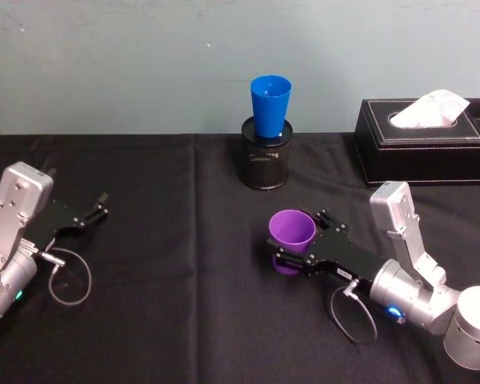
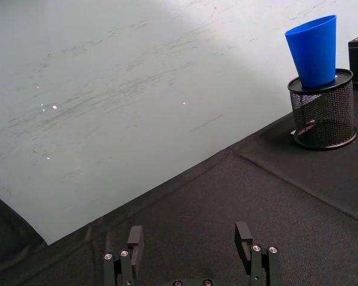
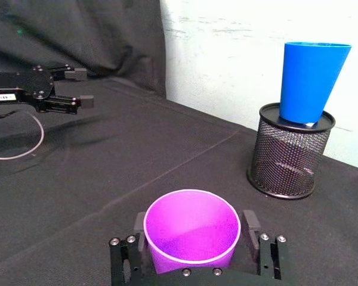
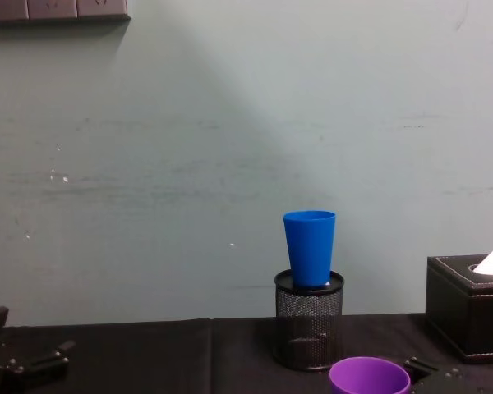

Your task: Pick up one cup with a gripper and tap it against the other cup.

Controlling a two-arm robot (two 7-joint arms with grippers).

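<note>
- Head view: we see the right end effector straddling the upright purple cup.
- The blue cup stands on an upturned mesh holder, well apart.
- The left end effector rests spread and empty.

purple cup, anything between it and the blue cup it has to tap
Nothing visible. The purple cup is at the right hand, and only bare black cloth lies between it and the blue cup. The blue cup stands on an upturned mesh pen holder, so the tap must land above its rim. The left hand sits far left.
</note>
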